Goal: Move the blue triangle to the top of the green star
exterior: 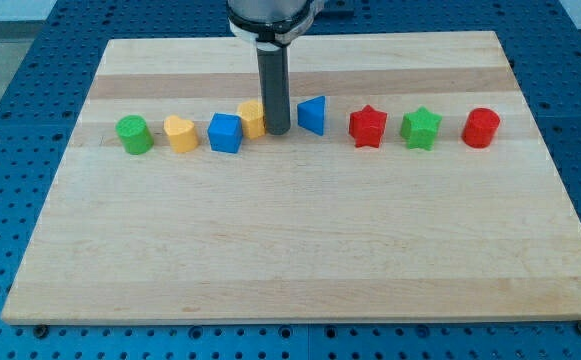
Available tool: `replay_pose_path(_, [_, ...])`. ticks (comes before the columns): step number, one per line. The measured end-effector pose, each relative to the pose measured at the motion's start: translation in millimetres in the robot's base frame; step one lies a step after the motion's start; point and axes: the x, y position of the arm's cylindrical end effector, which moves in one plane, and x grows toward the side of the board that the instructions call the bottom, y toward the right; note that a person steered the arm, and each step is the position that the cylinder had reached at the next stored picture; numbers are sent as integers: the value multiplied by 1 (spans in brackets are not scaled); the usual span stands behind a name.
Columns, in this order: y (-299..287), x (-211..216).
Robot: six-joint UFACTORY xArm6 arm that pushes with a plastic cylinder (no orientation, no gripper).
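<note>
The blue triangle (313,114) lies on the wooden board, in a row of blocks across the board's upper half. The green star (421,128) lies in the same row, further to the view's right, with a red star (367,126) between them. My tip (276,131) rests on the board just left of the blue triangle, close to it, and right against a yellow block (252,118) that the rod partly hides.
Left of my tip lie a blue cube (226,132), a yellow heart-like block (180,132) and a green cylinder (134,134). A red cylinder (481,127) ends the row at the right. The board's edge (300,320) meets a blue perforated table.
</note>
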Motion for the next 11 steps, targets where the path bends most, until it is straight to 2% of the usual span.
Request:
replay_pose_path(2, [35, -26])
replay_pose_path(7, [119, -10])
replay_pose_path(11, [206, -25])
